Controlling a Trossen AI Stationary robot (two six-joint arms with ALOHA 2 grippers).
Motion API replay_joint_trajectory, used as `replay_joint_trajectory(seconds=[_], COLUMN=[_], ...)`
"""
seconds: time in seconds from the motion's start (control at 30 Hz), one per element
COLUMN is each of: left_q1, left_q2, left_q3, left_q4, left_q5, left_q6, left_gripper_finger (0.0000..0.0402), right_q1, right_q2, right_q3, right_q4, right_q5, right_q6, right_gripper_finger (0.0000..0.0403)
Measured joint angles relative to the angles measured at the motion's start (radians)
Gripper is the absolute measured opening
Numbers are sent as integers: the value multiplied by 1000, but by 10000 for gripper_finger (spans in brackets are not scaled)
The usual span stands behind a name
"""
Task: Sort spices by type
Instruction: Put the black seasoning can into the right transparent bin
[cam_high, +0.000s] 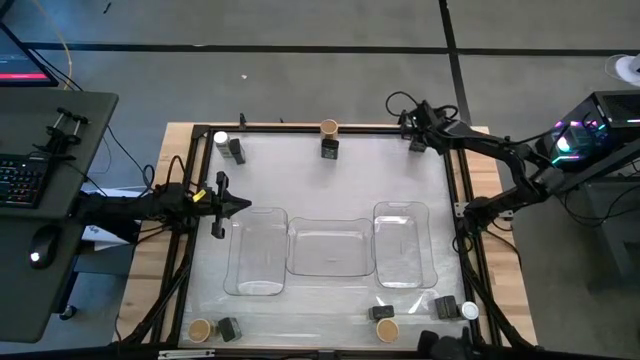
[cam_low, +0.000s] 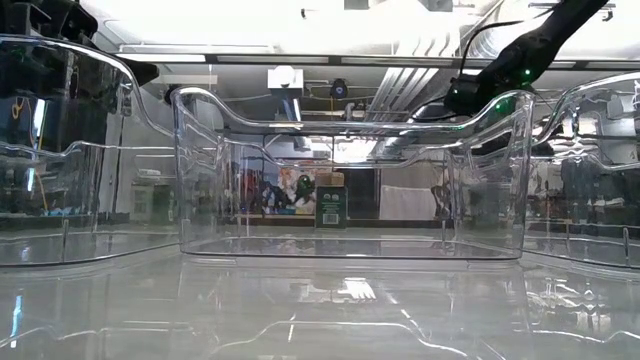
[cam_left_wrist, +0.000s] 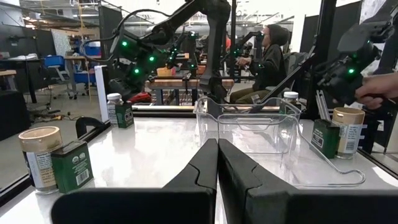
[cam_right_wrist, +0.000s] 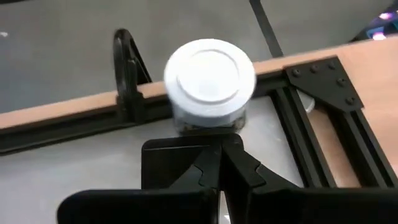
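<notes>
So the spices are all sitting around the edges of the surface right now, none sorted: a white-lidded jar and a black box at the far left corner, a tan-topped one with another black box mid far edge, then along the near edge a tan-topped one beside a black box, another pair near the middle, and a white-lidded jar over on the right. The three clear trays in the middle are looking empty, so basically everything is left to do, I'd say. The right gripper is hanging over the far right corner, and its wrist view is looking straight down on a white lid just ahead of its fingers, which are pressed together and not pinching anything. My guess is it's lining up for that jar. The left gripper is waiting just beside the left tray, fingers pressed together too, holding nothing. The surface is glossy white with a black frame round it and wood showing at the rim. Beyond it there's a desk with a keyboard and mouse on the left, and in the left wrist view a person is sitting at a bench in a workshop-type room.
</notes>
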Motion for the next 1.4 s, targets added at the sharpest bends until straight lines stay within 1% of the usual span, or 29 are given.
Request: replay_joint_trajectory(seconds=[0.1,0.27,0.4,0.6,0.87,1.0,1.13,1.27,1.4], left_q1=[0,0,0,0,0,0,0,0,0], left_q2=[0,0,0,0,0,0,0,0,0], left_q3=[0,0,0,0,0,0,0,0,0], left_q4=[0,0,0,0,0,0,0,0,0], left_q5=[0,0,0,0,0,0,0,0,0], left_q6=[0,0,0,0,0,0,0,0,0], left_gripper_finger=[0,0,0,0,0,0,0,0,0], right_q1=[1,3,24,112,268,348,422,457,457], right_q2=[0,0,-2,-3,-23,-72,-150,-275,-387], right_q3=[0,0,2,3,3,0,-6,2,10], right_q4=[31,13,-15,-37,-97,-155,-240,-239,-186], right_q5=[-32,-60,-103,-132,-216,-246,-268,-280,-374], right_q6=[-28,-59,-80,-124,-187,-186,-178,-197,-266], right_gripper_finger=[0,0,0,0,0,0,0,0,0])
